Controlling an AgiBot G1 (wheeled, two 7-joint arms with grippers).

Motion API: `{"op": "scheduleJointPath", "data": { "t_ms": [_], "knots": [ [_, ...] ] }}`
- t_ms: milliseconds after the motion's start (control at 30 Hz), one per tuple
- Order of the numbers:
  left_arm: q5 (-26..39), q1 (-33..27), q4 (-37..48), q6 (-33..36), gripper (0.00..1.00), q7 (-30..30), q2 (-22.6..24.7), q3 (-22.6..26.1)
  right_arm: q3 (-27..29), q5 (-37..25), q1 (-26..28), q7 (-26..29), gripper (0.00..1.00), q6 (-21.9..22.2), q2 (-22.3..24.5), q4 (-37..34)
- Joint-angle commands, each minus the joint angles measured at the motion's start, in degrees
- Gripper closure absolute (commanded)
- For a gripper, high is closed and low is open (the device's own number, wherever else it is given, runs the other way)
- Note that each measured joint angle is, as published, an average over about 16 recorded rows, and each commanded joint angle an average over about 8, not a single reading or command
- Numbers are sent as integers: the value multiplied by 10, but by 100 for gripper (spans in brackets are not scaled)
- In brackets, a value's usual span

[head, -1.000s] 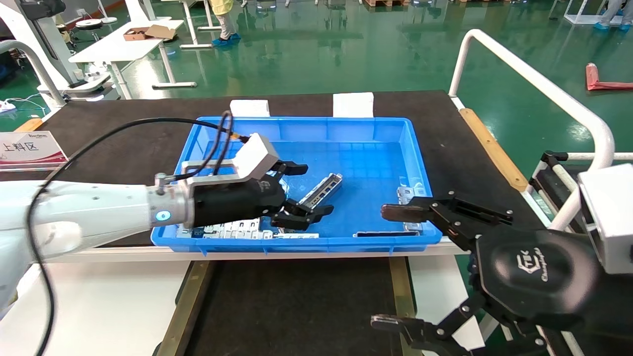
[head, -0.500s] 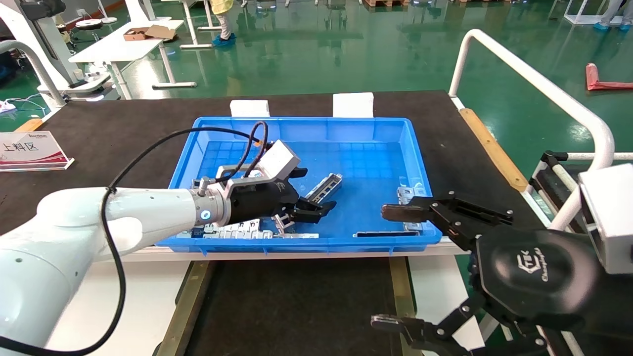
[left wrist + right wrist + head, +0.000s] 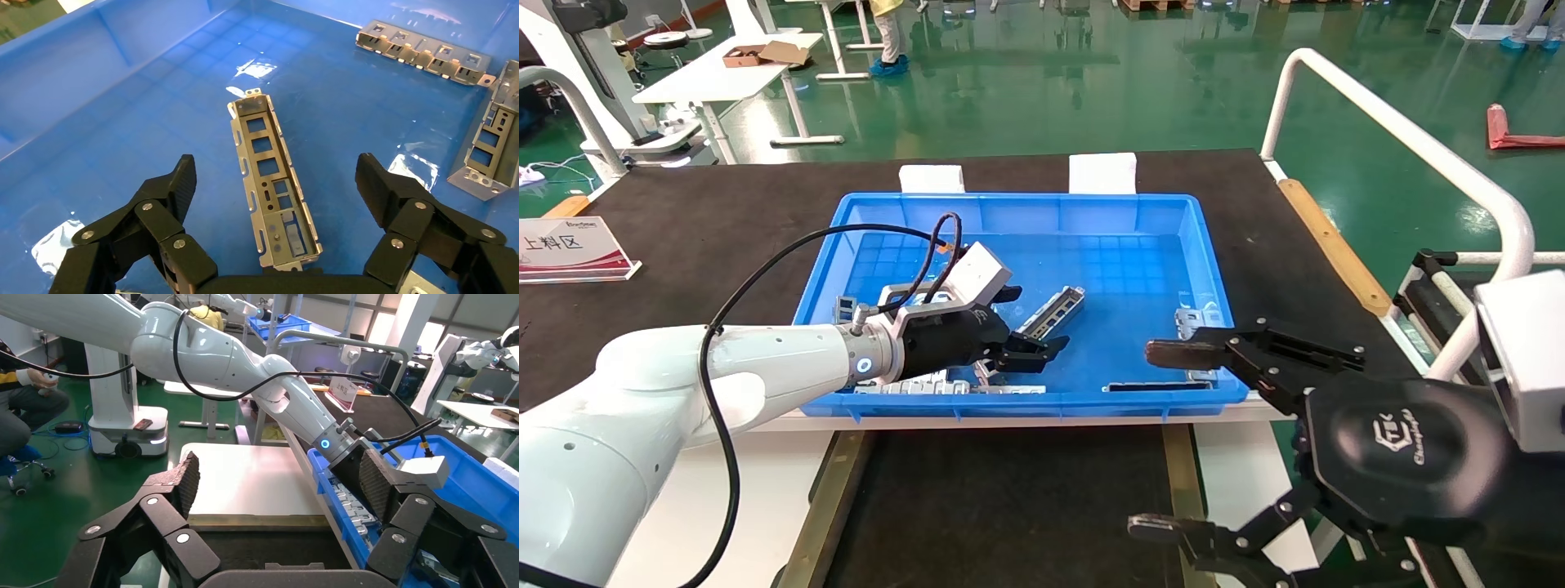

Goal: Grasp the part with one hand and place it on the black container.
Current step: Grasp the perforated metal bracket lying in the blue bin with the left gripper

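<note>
The part [image 3: 1054,310] is a slim silver channel bar with rectangular cutouts. It lies flat and diagonal on the floor of the blue bin [image 3: 1091,202]. My left gripper [image 3: 1035,320] is above the bin and open, with one finger on each side of the part's near end and not touching it. In the left wrist view the part [image 3: 269,177] runs away from the palm between the spread fingers of the left gripper [image 3: 276,184]. The black container [image 3: 1009,506], edged by brass strips, lies in front of the bin. My right gripper [image 3: 1156,441] hangs open at the bin's near right corner.
Flat slotted grey plates [image 3: 911,382] line the bin's near wall under my left wrist. A bracket [image 3: 1193,318] and a dark strip [image 3: 1144,385] lie at the bin's right. A ladder-like strip [image 3: 422,52] lies farther off. A white rail [image 3: 1401,139] stands on the right.
My left arm has swung in and lowered, so its open gripper now sits low over the part's near end. The part and the right arm have not moved.
</note>
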Motion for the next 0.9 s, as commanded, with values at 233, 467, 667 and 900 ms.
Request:
{"op": "scheduleJointPath", "data": {
  "t_ms": [233, 467, 667, 900],
  "knots": [
    [-10, 8, -2, -8, 100, -4, -1, 11, 0, 0, 0, 0, 100, 0, 0, 0],
    [-18, 11, 1, -10, 100, -4, -2, 20, 0, 0, 0, 0, 100, 0, 0, 0],
    [-25, 12, 5, -11, 100, -3, -3, 26, 0, 0, 0, 0, 100, 0, 0, 0],
    [-32, 12, 11, -12, 100, 0, -3, 31, 0, 0, 0, 0, 100, 0, 0, 0]
  ]
}}
